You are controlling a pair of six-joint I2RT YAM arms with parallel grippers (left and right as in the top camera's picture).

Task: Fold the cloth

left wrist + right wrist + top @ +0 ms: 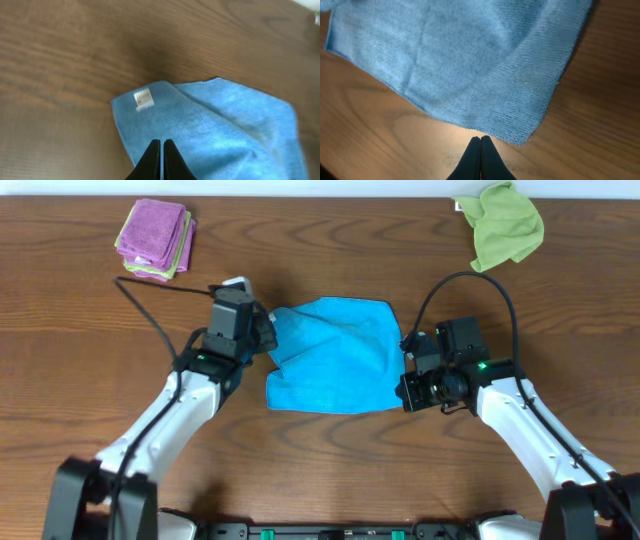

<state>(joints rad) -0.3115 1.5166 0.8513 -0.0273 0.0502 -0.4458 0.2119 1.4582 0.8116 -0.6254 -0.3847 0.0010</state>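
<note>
A blue cloth lies mid-table, roughly square, with its left side rumpled and partly turned over. My left gripper is at the cloth's upper left corner. In the left wrist view its fingers are shut and sit over the cloth, near a white tag. My right gripper is at the cloth's lower right edge. In the right wrist view its fingers are shut over bare wood, just short of the cloth's hem.
A folded stack of purple and green cloths sits at the back left. A crumpled green cloth lies at the back right. A black cable loops in the air above the left arm.
</note>
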